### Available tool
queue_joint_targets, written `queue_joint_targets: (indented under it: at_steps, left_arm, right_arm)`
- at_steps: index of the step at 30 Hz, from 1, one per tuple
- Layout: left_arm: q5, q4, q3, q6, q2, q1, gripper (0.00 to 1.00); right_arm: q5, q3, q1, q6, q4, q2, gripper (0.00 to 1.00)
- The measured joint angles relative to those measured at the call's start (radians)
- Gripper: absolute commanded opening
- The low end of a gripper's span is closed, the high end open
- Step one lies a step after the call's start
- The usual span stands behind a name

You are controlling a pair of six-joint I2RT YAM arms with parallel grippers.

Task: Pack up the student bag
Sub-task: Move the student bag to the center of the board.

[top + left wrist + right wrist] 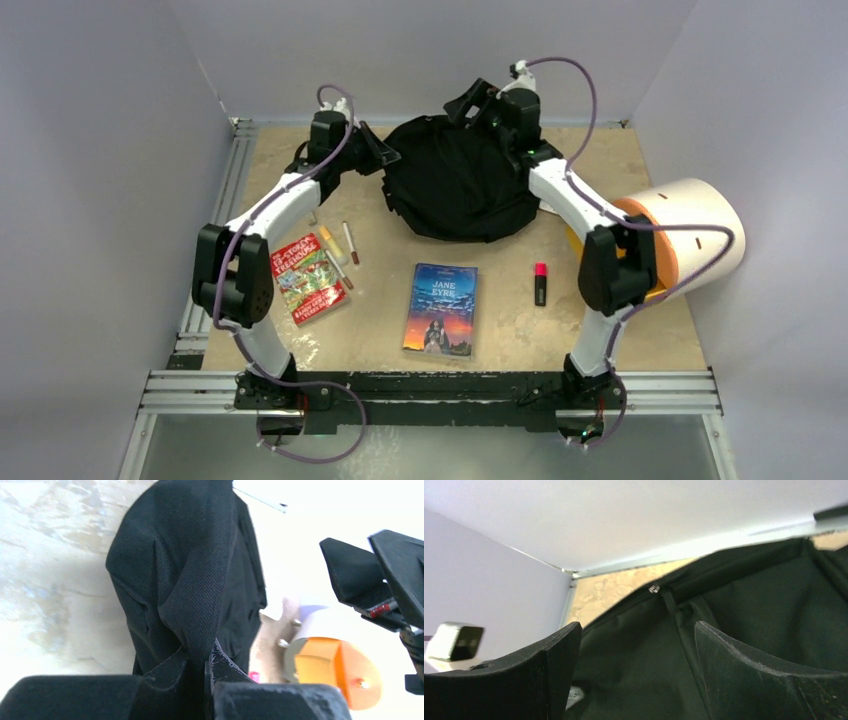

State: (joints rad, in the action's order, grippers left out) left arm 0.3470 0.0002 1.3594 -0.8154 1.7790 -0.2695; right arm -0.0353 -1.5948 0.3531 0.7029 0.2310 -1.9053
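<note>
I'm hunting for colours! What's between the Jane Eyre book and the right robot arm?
A black highlighter with a pink cap lies there, alone; the top external view shows it.

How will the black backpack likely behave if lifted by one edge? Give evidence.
Probably floppy: the student bag creases into a fold where the left gripper pinches it. It would likely sag rather than lift whole, since it droops from the left gripper. Its coarse weave looks grippy, not slippery.

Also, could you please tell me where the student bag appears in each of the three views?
Top external: student bag, far centre of the table.
Left wrist: centre, fold pinched in left gripper.
Right wrist: lower right, beyond open right gripper.
Shared landmark: tan table surface, in all three.
</note>
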Motion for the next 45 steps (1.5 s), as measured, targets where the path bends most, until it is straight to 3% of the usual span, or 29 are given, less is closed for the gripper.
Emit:
queue_joint_targets:
  at_steps: [8,16,22,28,36,45]
  left_arm:
    - [-0.066,-0.101,-0.041,-0.132,-0.136,-0.113,0.0]
    - [-0.093,0.018,-0.473,-0.124,-0.368,-0.179,0.0]
    - [-0.081,0.181,-0.711,-0.106,-0.381,-0.176,0.0]
    - [-0.104,0.31,-0.787,-0.119,-0.389,-0.176,0.0]
    - [-0.193,0.361,-0.863,-0.174,-0.417,-0.181,0.0]
    - [-0.235,0.461,-0.888,-0.205,-0.299,-0.187,0.0]
  right_arm:
    - [0.017,0.11,0.0,-0.012,0.012,0.173,0.85]
    - [-0.01,0.263,-0.001,-0.04,-0.006,0.177,0.87]
    - [-0.092,0.282,-0.014,-0.048,0.029,0.162,0.87]
    - [-0.133,0.282,-0.018,-0.068,0.066,0.123,0.87]
    - [-0.131,0.283,0.008,-0.065,0.073,0.105,0.85]
    - [-0.104,0.29,0.06,-0.033,0.12,0.032,0.83]
